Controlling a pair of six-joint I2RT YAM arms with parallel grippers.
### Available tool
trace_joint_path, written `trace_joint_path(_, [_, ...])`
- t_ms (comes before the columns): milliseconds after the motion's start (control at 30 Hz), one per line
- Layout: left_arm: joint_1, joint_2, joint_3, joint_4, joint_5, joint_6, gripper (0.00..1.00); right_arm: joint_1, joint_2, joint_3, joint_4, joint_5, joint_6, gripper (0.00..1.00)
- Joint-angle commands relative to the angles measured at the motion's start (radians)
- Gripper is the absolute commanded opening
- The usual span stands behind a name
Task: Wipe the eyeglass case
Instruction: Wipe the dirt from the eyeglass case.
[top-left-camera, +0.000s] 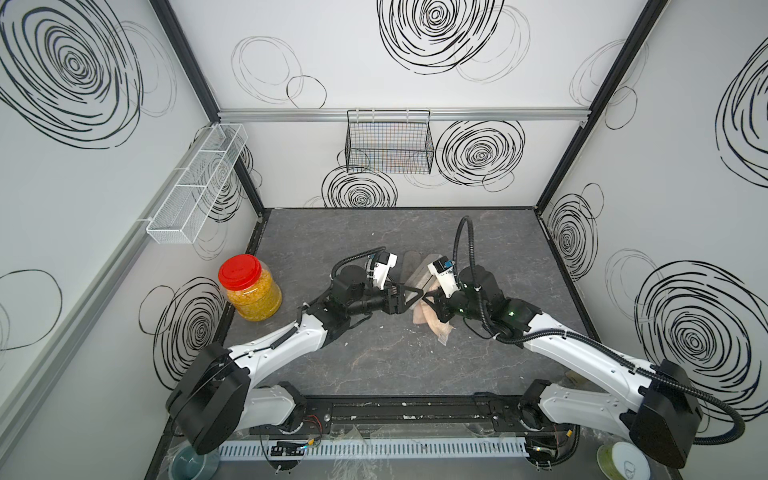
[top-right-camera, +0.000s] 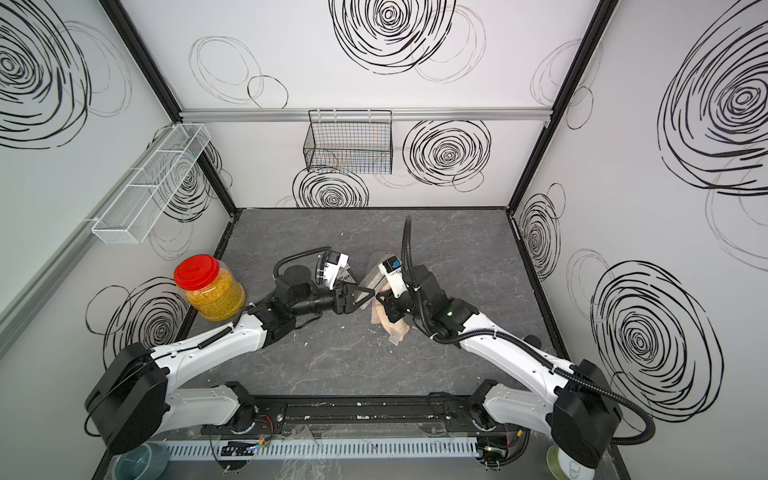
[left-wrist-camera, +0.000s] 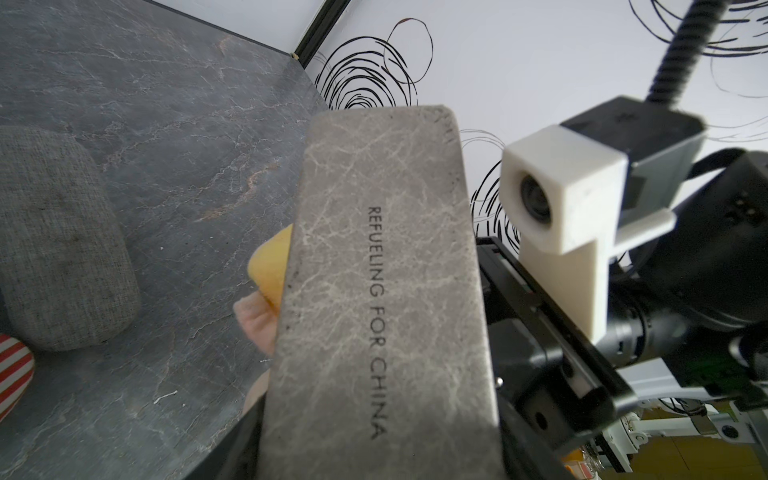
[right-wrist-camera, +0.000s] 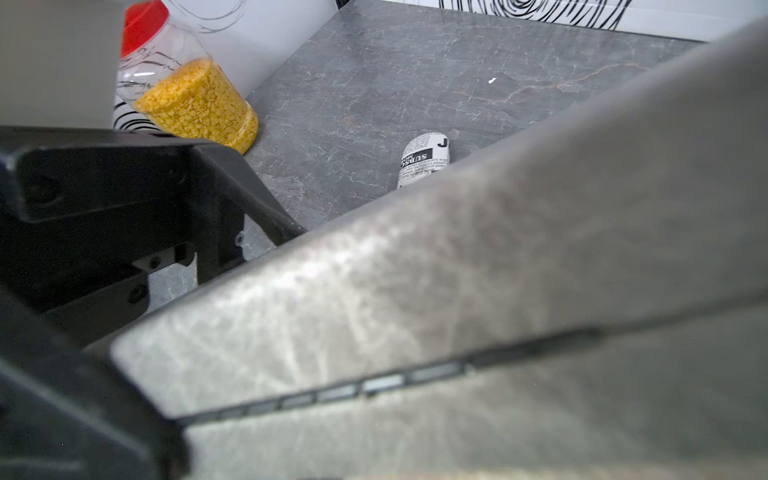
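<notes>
Closest to the lens in both wrist views: a grey marbled eyeglass case (left-wrist-camera: 382, 299), lettered REFUELING FOR CHINA, clamped at one end in the left pincer (top-left-camera: 417, 296) and tilted up off the dark stone-patterned worktop (top-left-camera: 395, 361) near its middle. Just beside the case, pinched in the closed right pincer (top-left-camera: 432, 297): a pink-and-yellow cloth (top-left-camera: 434, 322), trailing down toward the worktop. Lying nearby: a grey fabric pouch (left-wrist-camera: 62, 241). Standing well apart by the left wall: a red-lidded jar (top-left-camera: 251, 289) of yellow grains.

Around me: white walls (top-left-camera: 353, 62) scrawled with black spirals; dark marbled tabletop (top-left-camera: 395, 361); white wire basket (top-left-camera: 195, 187) on the side wall, black wire basket (top-left-camera: 388, 141) on the back wall.
</notes>
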Motion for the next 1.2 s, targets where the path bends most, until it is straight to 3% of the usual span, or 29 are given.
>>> trace_joint_path(0, [-0.006,-0.013,0.035,0.034,0.021,0.022,0.59,-0.017,0.014,0.058,0.009,0.177,0.012,0.16])
trace_joint_path(167, [-0.005,-0.01,0.04,0.028,0.021,0.026,0.59,-0.072,0.021,0.076,-0.014,0.156,0.024,0.16])
trace_joint_path(333, [-0.004,0.008,0.047,0.037,0.024,0.027,0.59,-0.032,0.003,0.052,0.035,-0.09,-0.017,0.18])
trace_joint_path(467, [-0.005,0.021,0.047,0.054,0.029,0.019,0.59,0.016,0.003,0.05,0.046,-0.03,-0.048,0.18])
trace_joint_path(600, [-0.007,0.015,0.041,0.052,0.025,0.02,0.59,0.0,0.02,0.078,-0.007,0.18,0.002,0.17])
trace_joint_path(667, [-0.005,0.011,0.035,0.051,0.021,0.022,0.59,-0.026,0.014,0.083,-0.019,0.22,0.009,0.17])
trace_joint_path(867, [-0.006,-0.006,0.028,0.049,0.03,0.026,0.59,-0.073,-0.012,0.075,-0.019,0.208,0.009,0.19])
trace_joint_path(967, [-0.006,-0.018,0.027,0.044,0.023,0.035,0.59,-0.073,-0.017,0.056,0.016,0.075,-0.03,0.19])
trace_joint_path(1033, [-0.006,-0.022,0.024,0.053,0.013,0.037,0.59,-0.058,-0.019,0.047,0.031,0.001,-0.015,0.19])
trace_joint_path(1167, [-0.004,-0.008,0.035,0.067,0.024,0.028,0.59,0.002,-0.04,0.024,0.03,0.002,-0.02,0.15])
